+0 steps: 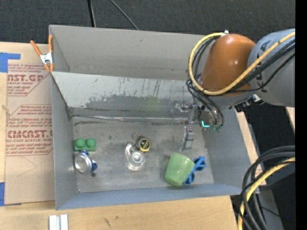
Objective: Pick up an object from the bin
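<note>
Spread along the front of the grey metal bin, the things lie apart, so each can be taken singly. A green studded brick sits just behind a small silver-and-blue can. Next come a clear plastic piece and a little black-and-yellow disc. A pale green cup lies on its side against a blue clip. The claw hangs just behind the cup, perhaps its target; open or closed cannot be told.
</note>
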{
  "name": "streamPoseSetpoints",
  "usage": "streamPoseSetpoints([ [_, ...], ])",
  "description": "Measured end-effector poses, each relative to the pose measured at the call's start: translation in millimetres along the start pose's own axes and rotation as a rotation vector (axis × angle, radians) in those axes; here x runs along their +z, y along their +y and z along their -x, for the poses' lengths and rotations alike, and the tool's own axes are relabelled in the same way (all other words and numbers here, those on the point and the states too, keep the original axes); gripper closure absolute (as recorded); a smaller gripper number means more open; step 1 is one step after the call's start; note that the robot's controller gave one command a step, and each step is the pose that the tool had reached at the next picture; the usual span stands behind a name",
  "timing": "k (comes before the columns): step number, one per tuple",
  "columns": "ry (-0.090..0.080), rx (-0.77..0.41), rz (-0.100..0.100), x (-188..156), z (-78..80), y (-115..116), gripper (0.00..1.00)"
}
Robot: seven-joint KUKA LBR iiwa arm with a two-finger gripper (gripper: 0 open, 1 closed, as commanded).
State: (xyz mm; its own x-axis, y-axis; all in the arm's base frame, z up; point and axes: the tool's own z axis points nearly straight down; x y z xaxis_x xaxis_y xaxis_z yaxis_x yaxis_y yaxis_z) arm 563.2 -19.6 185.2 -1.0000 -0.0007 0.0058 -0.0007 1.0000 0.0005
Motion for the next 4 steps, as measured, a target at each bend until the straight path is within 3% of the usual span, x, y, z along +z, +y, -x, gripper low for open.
streamPoseSetpoints([
  [1, -0.013, -0.118, 0.001, 91, -31.0, -37, 0.00],
  [2, -0.016, 0.079, 0.000, 97, -44.5, -35, 0.00],
  [3, -0.012, -0.111, -0.004, 107, -73.8, -34, 0.00],
  [4, -0.002, -0.112, -0.003, 107, -75.8, -33, 1.00],
])
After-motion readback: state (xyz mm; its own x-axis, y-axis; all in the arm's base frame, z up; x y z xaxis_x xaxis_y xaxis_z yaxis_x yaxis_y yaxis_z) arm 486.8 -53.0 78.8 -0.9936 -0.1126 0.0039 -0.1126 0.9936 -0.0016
